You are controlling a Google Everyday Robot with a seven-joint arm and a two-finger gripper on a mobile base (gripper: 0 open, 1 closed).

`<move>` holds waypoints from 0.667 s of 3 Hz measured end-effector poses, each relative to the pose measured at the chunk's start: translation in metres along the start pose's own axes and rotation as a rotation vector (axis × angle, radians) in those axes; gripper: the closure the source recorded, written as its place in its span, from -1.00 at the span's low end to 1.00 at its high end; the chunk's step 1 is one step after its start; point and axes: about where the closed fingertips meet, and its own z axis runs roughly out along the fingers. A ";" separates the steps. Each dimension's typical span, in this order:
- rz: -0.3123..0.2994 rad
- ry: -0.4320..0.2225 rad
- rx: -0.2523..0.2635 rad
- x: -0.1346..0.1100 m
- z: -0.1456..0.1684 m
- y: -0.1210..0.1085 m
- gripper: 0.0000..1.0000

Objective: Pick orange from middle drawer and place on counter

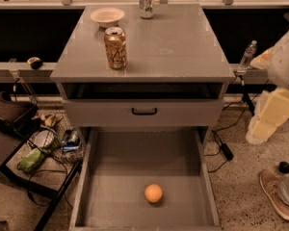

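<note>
The orange point(153, 193) lies on the floor of the open middle drawer point(111, 177), near its front and a little right of centre. The counter point(173, 47) is the grey cabinet top above it. My gripper is in view. Its white and cream parts show at the right edge, beside the cabinet and well away from the orange.
On the counter stand a gold-orange drink can point(115, 47), a pale bowl point(107, 16) and a silver-green can point(146, 2). A closed drawer front with a black handle point(144, 111) sits above the open drawer. Clutter and cables lie on the floor at left; a shoe point(275, 194) is at right.
</note>
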 end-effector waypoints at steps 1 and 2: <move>0.043 0.011 0.030 0.022 0.049 0.008 -1.00; 0.105 0.022 0.066 0.042 0.096 0.027 -1.00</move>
